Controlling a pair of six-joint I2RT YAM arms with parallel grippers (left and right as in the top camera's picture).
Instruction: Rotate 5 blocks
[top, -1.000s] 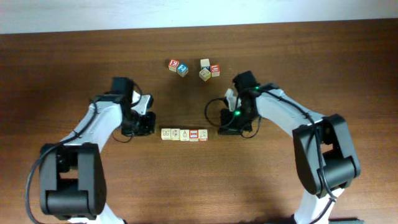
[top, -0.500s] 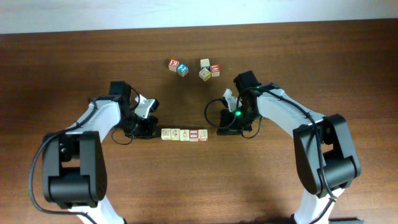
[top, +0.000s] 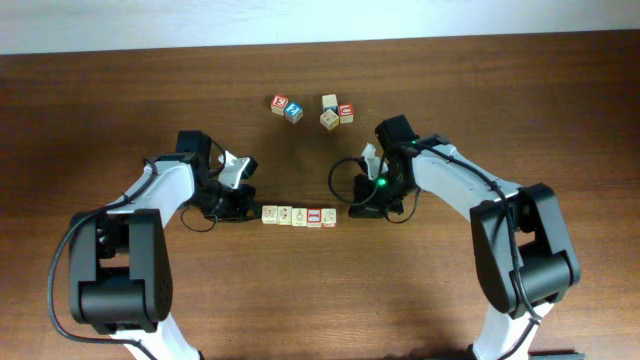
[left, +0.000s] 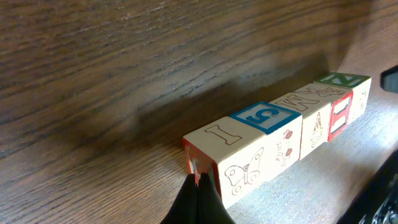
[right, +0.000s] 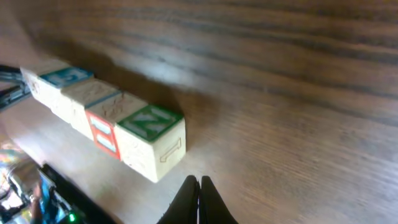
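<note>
Five pale-wood blocks (top: 298, 215) lie in a straight row in the middle of the table. In the left wrist view the nearest block (left: 233, 152) shows an "I" on top and a butterfly on its side. My left gripper (left: 199, 182) is shut, and its tips touch that block's red-framed end face. It sits at the row's left end (top: 254, 211). In the right wrist view the nearest block (right: 152, 140) has a green "Z" on top. My right gripper (right: 199, 182) is shut and empty, a short gap from that block, just off the row's right end (top: 345, 212).
Several loose cubes sit at the back of the table: a red-faced cube (top: 280, 103) beside a blue-faced cube (top: 293, 111), and a cluster of three (top: 335, 112) to their right. Both arm bases stand at the near edge.
My left gripper has moved right and down onto the row's left end, and the row has slid slightly right. The right gripper has closed the last bit and hardly moved.
</note>
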